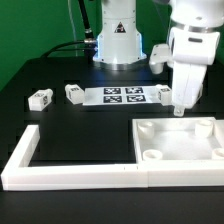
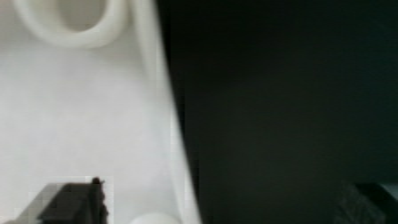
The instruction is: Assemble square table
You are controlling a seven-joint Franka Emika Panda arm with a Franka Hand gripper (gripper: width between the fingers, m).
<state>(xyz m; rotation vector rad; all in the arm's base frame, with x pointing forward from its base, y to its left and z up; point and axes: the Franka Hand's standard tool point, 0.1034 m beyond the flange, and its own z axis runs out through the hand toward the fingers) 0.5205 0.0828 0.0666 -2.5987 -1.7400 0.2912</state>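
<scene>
- The white plastic square slab with raised rim and round corner sockets (image 1: 180, 142) lay on the black surface (image 1: 60, 130), toward four o'clock in the exterior view. It sat at the right end of the long white L-shaped border wall (image 1: 80, 172); whether they touched could not be told.
- The white robot hand (image 1: 181, 105) hung over the slab's twelve o'clock rim. In the wrist view its dark fingers (image 2: 71, 202) stood wide apart and held nothing, one above the slab and the other above bare surface.
- A descent slightly off line would probably have landed a finger on the rim, pressing or tilting the slab instead of straddling it.
- The rim looked thin and smooth, so a shallow pinch risked the slab pivoting or slipping once it was moved.
- One short white tagged leg (image 1: 163, 92) lay near the hand, at its ten o'clock, beside the marker board (image 1: 122, 96). A sideways sweep might have knocked it.
- Two more legs (image 1: 40, 98) lay well apart, toward nine o'clock, likely out of harm.
</scene>
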